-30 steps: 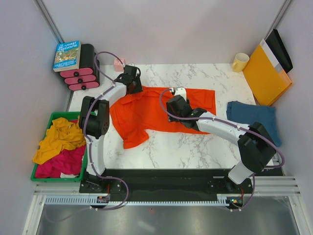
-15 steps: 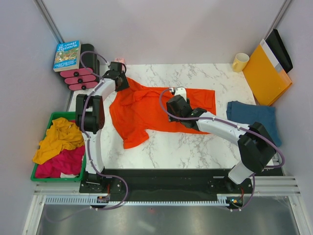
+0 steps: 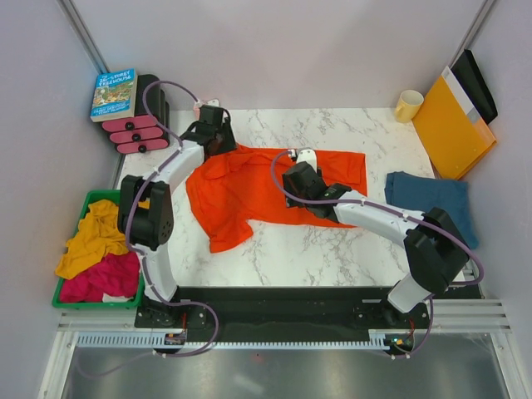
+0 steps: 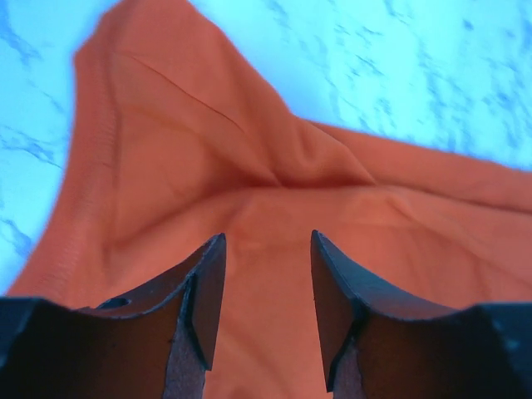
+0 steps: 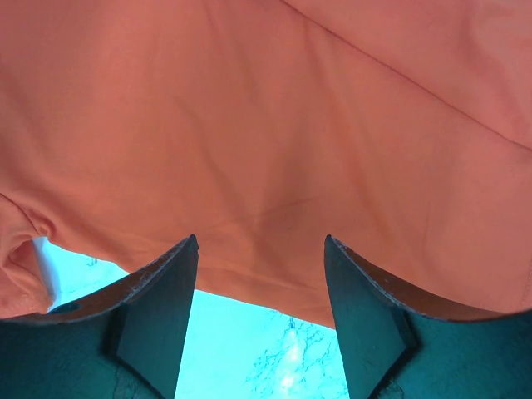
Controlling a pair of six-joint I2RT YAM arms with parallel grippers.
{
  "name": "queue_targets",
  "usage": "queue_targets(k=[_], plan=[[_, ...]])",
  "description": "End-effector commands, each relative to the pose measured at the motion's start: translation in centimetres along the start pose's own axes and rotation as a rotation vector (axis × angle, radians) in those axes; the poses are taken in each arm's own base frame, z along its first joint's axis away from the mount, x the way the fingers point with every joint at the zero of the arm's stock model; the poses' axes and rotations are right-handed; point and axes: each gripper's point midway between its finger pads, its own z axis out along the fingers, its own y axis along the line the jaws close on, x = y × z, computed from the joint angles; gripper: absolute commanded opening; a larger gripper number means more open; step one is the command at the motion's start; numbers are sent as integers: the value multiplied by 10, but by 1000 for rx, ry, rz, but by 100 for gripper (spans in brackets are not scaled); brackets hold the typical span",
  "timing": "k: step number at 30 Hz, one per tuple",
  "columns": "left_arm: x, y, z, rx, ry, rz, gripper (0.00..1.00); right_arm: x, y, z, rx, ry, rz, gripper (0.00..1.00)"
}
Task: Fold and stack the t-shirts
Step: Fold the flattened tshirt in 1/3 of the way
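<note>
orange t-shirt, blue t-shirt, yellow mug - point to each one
orange t-shirt (image 3: 241, 191): top external view, middle of its spread body.
blue t-shirt (image 3: 432, 201): top external view, centre of the folded cloth.
yellow mug (image 3: 407, 108): top external view, its outer wall.

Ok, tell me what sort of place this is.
Probably a robot-lab test cell, not a home. Bare partition walls box in a marble-look table with a black mounting plate at its near edge. A green crate of crumpled clothes sits beside the orange-red t-shirt.
</note>
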Motion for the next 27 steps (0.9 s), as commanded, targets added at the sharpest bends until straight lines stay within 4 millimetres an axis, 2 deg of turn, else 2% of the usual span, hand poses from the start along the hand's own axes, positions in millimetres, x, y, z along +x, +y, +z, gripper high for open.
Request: queue_targets(k=[1, 4, 8, 21, 27], plan=[[35, -23, -20, 49, 14, -5, 49, -10, 4, -8, -29, -42, 44, 70], [62, -28, -16, 57, 59, 4, 45, -11, 4, -10, -31, -47, 52, 70], [78, -27, -6, 49, 95, 13, 41, -10, 2, -13, -31, -51, 59, 69], [79, -26, 34, 4, 122, 42, 40, -1, -6, -15, -8, -41, 54, 70], [71, -25, 41, -13, 109, 29, 41, 6, -5, -12, -11, -22, 47, 70]])
